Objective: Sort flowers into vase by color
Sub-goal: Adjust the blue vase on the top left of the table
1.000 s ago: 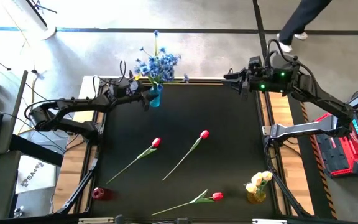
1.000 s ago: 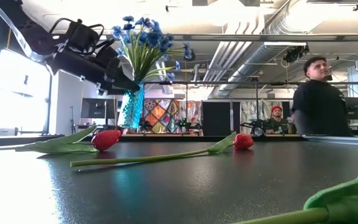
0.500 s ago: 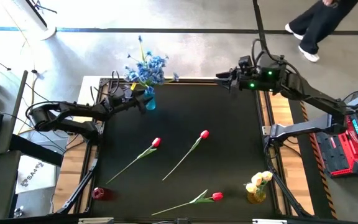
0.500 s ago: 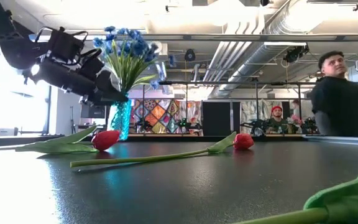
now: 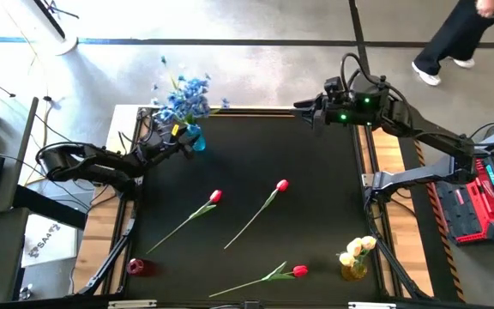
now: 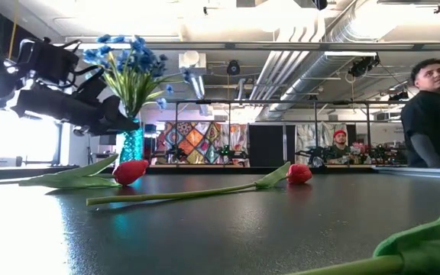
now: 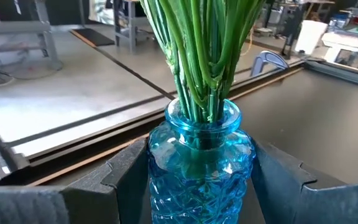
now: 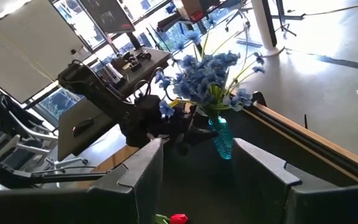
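A blue glass vase [image 5: 196, 141] stands upright at the table's far left corner. It carries a bushy spray of blue flowers [image 5: 183, 96] on green stems [image 7: 204, 56]. My left gripper [image 5: 184, 143] is shut on this vase [image 6: 131, 145]. My right gripper [image 5: 303, 110] hovers open over the far edge, right of centre, its fingers [image 8: 145, 171] bare. Three red tulips [image 5: 215, 196] [image 5: 282, 184] [image 5: 299, 271] lie flat on the black table. Pale yellow tulips [image 5: 358, 249] stand in a yellow vase [image 5: 354, 269] near the right near corner. My left gripper pinches the blue vase's ribbed body [image 7: 201, 171] just below its neck, one finger [image 7: 126, 180] on each side. The fingers come level from the table's left side. The vase stays upright; whether its base touches the table cannot be told.
A small red vase [image 5: 135, 267] sits at the near left corner. A person [image 5: 453, 39] walks on the floor beyond the far right corner and also shows in the low view as a person [image 6: 434, 114]. Open table surface [image 5: 316, 154] lies between the blue vase and the tulips.
My left gripper has carried the blue vase along the far edge toward the table's left edge, still upright, the flowers moving with it. My right gripper has drifted a little toward the left as well. The person has walked off to the right.
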You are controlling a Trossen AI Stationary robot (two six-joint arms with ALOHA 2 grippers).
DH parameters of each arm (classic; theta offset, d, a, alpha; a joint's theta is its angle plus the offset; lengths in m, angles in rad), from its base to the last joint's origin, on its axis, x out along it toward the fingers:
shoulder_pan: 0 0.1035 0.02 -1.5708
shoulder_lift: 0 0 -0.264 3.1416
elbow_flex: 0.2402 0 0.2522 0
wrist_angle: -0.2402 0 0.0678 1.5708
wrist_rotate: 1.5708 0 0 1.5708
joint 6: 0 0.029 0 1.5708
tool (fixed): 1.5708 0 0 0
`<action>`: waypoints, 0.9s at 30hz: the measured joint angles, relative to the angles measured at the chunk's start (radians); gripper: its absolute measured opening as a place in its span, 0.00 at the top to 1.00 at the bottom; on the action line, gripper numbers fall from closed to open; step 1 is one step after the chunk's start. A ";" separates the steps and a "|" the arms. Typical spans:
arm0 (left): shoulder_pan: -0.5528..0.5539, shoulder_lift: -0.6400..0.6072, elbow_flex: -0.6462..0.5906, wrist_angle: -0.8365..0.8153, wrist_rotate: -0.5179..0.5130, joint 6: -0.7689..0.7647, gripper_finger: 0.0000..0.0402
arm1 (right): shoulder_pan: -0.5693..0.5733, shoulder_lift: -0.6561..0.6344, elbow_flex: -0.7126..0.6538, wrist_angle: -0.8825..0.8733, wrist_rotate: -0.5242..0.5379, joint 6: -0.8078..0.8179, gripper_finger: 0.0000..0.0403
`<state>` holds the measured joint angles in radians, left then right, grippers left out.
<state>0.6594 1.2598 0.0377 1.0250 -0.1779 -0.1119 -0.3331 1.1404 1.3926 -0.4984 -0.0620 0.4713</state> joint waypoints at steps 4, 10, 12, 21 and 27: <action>0.000 -0.002 -0.025 0.025 -0.022 0.010 0.47 | 0.000 0.000 0.000 0.002 0.006 0.000 0.56; 0.002 0.000 -0.026 0.026 -0.111 0.042 0.47 | 0.000 0.000 0.000 0.002 0.011 0.000 0.56; 0.002 0.001 -0.026 0.024 -0.128 0.031 0.47 | 0.003 0.001 0.000 0.002 0.011 -0.001 0.56; 0.001 0.001 -0.026 0.011 -0.145 0.033 0.39 | 0.009 0.033 0.000 0.008 0.016 -0.051 0.56; 0.001 0.006 -0.029 -0.029 -0.153 0.028 0.30 | 0.009 0.037 0.000 0.011 0.007 -0.053 0.56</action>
<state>0.6605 1.2655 0.0086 0.9962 -0.3310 -0.0840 -0.3244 1.1770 1.3926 -0.4873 -0.0551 0.4186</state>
